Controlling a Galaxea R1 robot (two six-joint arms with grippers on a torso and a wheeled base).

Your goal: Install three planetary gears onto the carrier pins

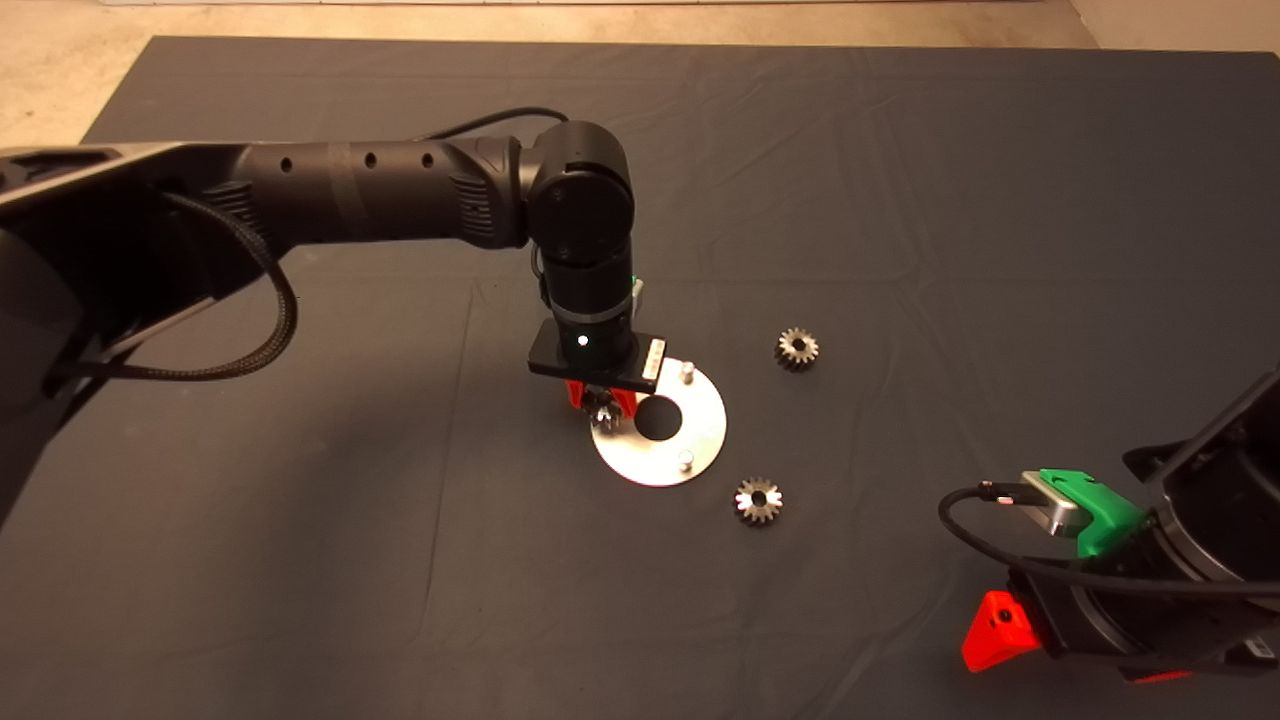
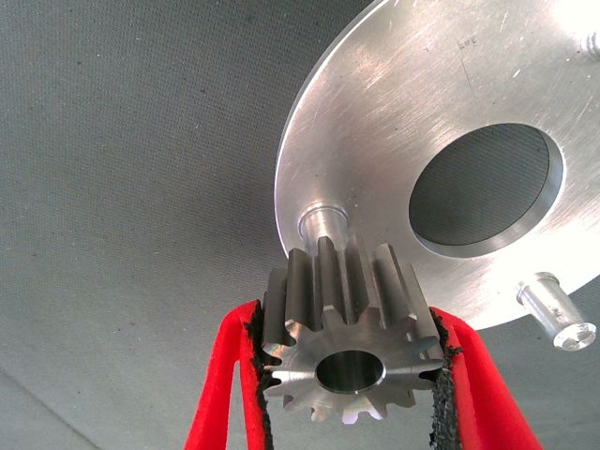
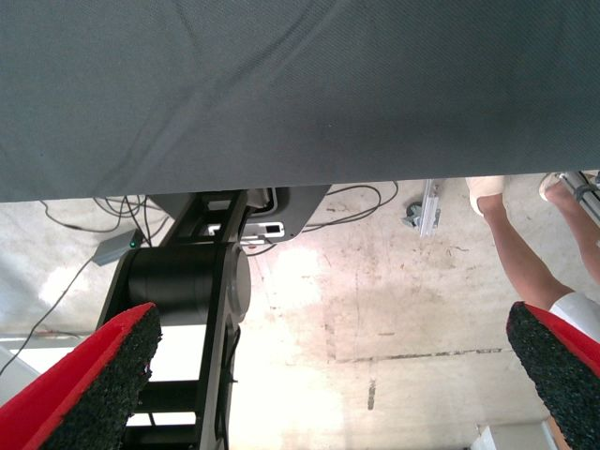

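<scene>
- Left gripper (image 2: 349,375) fingers pinch a dull-steel toothed gear (image 2: 347,337), dark bore facing the wrist camera, just above a carrier pin (image 2: 322,223) at the shiny disc (image 2: 394,122) rim.
- Two pins (image 1: 687,371) (image 1: 685,460) bare.
- Two loose gears (image 1: 797,348) (image 1: 758,500) on the mat beside the disc.
- Right gripper (image 3: 328,375) parked lower right, fingers spread.

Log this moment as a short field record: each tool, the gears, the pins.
left tool: shut on a gear, held at a carrier pin on the disc rim, not yet seated
right tool: open, parked at the mat's lower right
loose gears: two on the mat, and, right of the disc
bare pins
</scene>
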